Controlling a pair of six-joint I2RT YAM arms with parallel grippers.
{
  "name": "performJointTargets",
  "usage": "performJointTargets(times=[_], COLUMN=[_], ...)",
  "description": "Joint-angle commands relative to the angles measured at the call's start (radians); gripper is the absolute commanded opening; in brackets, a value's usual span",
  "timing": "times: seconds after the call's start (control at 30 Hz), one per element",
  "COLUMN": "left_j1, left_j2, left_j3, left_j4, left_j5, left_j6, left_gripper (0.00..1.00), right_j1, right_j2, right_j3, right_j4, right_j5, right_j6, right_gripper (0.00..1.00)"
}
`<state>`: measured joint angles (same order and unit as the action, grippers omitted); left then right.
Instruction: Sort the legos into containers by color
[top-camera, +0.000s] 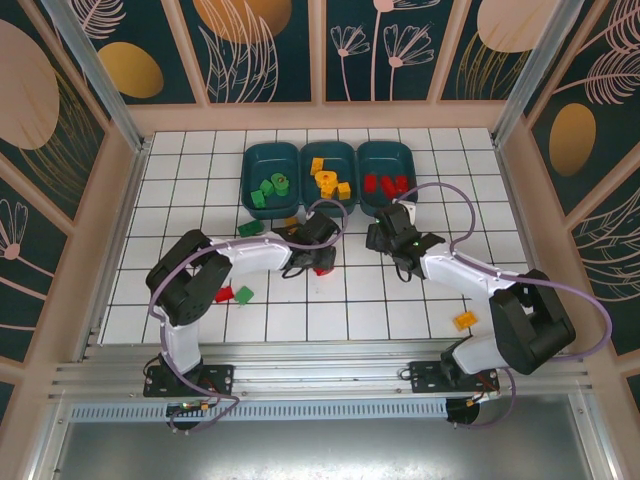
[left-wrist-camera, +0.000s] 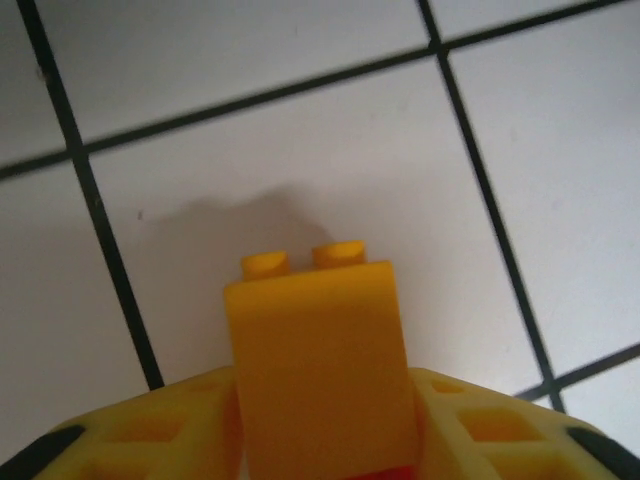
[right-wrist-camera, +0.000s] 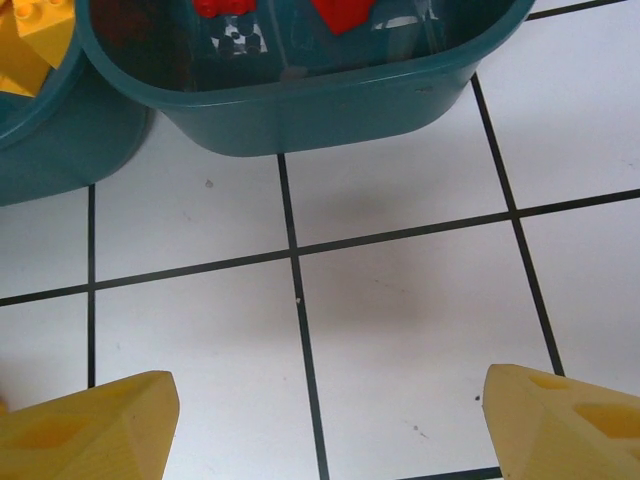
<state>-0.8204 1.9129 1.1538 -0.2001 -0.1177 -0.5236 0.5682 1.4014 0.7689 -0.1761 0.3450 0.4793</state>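
Pinched between the fingers (left-wrist-camera: 150, 420) of my left gripper (left-wrist-camera: 325, 420), a yellow-orange brick (left-wrist-camera: 320, 340) is pointing its studs to twelve o'clock in the wrist view, and I am clamping both its sides. My right gripper (right-wrist-camera: 330, 385) is hanging wide open over bare tile, with the red-filled bin (right-wrist-camera: 320, 110) at its twelve o'clock. Seen from above, three teal bins (top-camera: 328, 147) are sitting side by side at the table's (top-camera: 450, 200) twelve o'clock. One orange brick (top-camera: 465, 320) is lying at four o'clock, and a red piece (top-camera: 223, 295) and a green piece (top-camera: 244, 294) at eight.

White gridded tabletop (top-camera: 180, 180); dark walls (top-camera: 260, 60), seemingly botanical prints.
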Motion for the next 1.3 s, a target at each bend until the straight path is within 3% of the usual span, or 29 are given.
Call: performJointTargets(times=[0.0,0.33,0.63,0.9,1.13,1.27], left_j1=[0.001,0.002,0.018,0.168,0.185,0.21], left_j2=[0.042,0.033,0.065,0.339,0.523,0.528], left_j3=[0.05,0.132,0.379,0.746,0.998,1.02], left_j4=[0.016,-0.036,-0.116,-0.228,-0.335,-0.329], left_j5=[-0.033,-0.037,-0.017,0.107,0.08,0.085], left_j6=[0.015,0.053,0.096,0.096,0.136,0.119], left_gripper=[0.37,0.11,0.09,0.08,0.15,0.43], right_j1=[-0.005,-0.005,-0.015,-0.059,-0.06,-0.006], right_j2=[-0.004,-0.004,-0.052,-0.141,-0.263,-0.245], right_j3=[-0.016,-0.014,-0.019,-0.022,-0.008,-0.013], right_j4=[0.037,0.048,0.04,-0.004,-0.062,-0.057], right_j5=[-0.01,-0.012,-0.025,-0.083,-0.163,-0.217], right_j6=[0.021,0.012,0.004,0.011,0.028,0.011], right_gripper=[0.8,0.78,0.78,0.78,0.82,0.85])
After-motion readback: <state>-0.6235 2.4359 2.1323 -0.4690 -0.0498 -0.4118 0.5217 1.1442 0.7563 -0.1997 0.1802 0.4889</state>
